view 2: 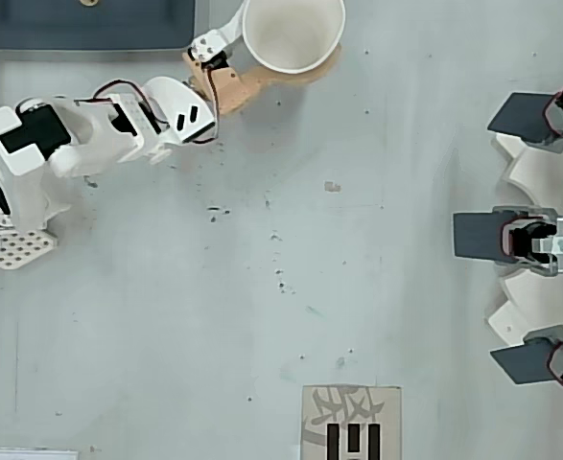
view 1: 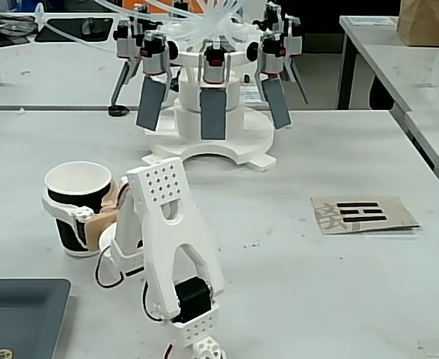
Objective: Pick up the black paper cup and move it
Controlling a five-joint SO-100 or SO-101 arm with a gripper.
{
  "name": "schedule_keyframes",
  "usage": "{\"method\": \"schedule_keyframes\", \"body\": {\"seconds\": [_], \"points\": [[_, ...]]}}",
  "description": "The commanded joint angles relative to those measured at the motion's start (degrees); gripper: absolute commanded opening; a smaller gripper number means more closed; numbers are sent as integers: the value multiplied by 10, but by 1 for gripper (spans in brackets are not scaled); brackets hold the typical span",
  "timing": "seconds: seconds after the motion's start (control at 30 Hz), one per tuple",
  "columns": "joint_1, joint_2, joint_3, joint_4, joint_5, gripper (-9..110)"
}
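The black paper cup (view 1: 73, 232) stands upright at the left of the table, its white inside and rim showing. In the overhead view the black paper cup (view 2: 293, 36) sits at the top edge. My gripper (view 1: 78, 200) is shut on the cup's upper wall: a white finger wraps the near side and a tan finger (view 1: 113, 196) presses the right side. From above, the gripper (view 2: 291, 43) reaches out from the white arm (view 2: 118, 120) on the left. I cannot tell whether the cup's base touches the table.
A white fixture with hanging grey paddles (view 1: 212, 112) stands at the far side of the table, and at the right edge (view 2: 530, 235) from above. A dark tray (view 1: 17, 314) lies by the cup. A printed cardboard piece (view 1: 365, 215) lies to the right.
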Motion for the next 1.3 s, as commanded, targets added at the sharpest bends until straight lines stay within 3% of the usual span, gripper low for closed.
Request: {"method": "schedule_keyframes", "body": {"seconds": [0.0,1.27], "points": [[-6,29,-21,-12,-4,9],[47,308,219,-41,-7,12]]}}
